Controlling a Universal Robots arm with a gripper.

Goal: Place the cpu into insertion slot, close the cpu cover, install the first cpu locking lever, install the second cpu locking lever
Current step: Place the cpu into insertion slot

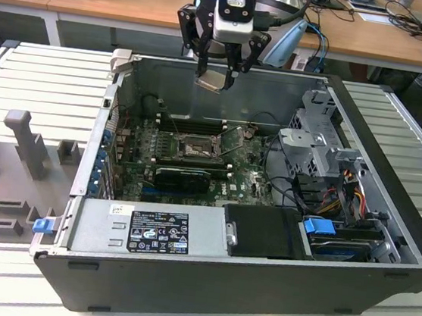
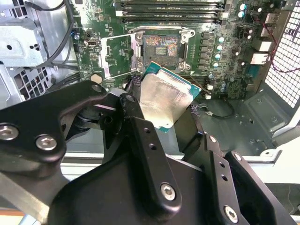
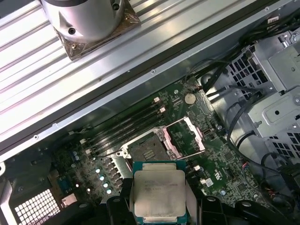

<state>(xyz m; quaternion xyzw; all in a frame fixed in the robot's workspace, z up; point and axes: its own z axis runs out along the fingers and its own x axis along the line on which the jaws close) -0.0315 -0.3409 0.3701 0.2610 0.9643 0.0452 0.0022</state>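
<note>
Clamped edgewise between the fingers of the black tool (image 1: 216, 73): small flat square cpu (image 2: 166, 96) with pale silvery face, tilted, hanging high above the open dark computer case (image 1: 256, 293). Down below it, slightly ahead on the green motherboard (image 3: 225, 159), square dark metal-rimmed insertion slot (image 3: 146, 151), bare. Just beside that, thin grey windowed cpu cover (image 3: 196, 135), swung open

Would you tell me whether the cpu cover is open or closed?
Open: the cpu cover stands swung aside, leaving the insertion slot bare.
</note>
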